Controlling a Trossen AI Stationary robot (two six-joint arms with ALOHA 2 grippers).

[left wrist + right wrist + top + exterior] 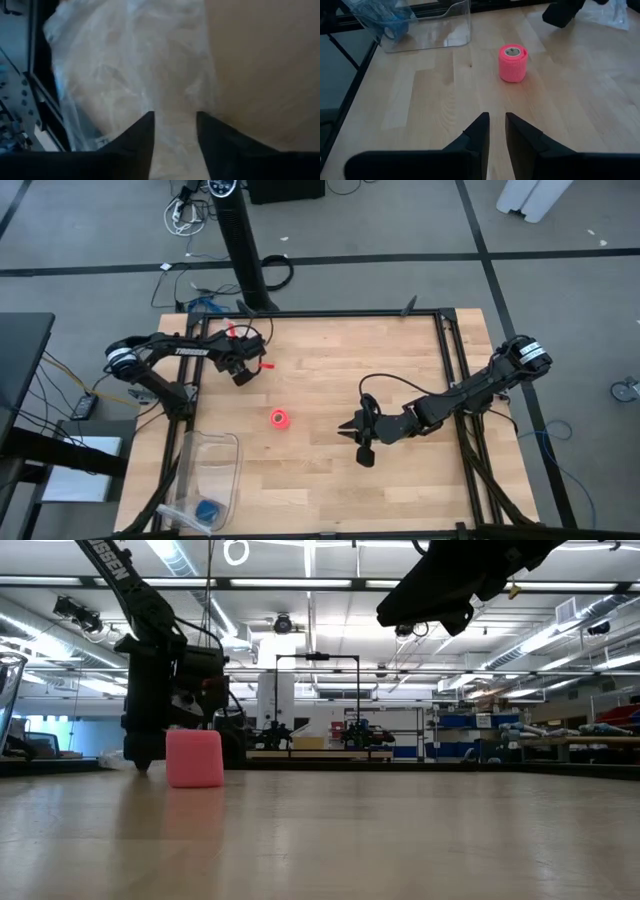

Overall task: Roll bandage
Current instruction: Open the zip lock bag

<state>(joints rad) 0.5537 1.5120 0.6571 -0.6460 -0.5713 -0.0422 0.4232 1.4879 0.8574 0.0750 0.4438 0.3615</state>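
At the near left corner of the pale wooden bench (330,370) stands a clear, rigid plastic bin (212,467) with rounded corners; a small blue object (208,510) lies in its near end, and crinkled clear film shows around it.

Farther in, near the bench's middle, the bandage (279,419) stands on end as a compact pink-red roll, soft and ribbed, its hollow core facing up, touching nothing but the wood.

To its right, well apart, the right hand (358,442) hovers above the bench, its dark tapered fingers (477,132) only narrowly parted and empty, pointing toward the roll.

Toward the far left, the left hand (240,374) hangs over crumpled clear plastic wrap (125,65), fingers (142,137) moderately apart, holding nothing.
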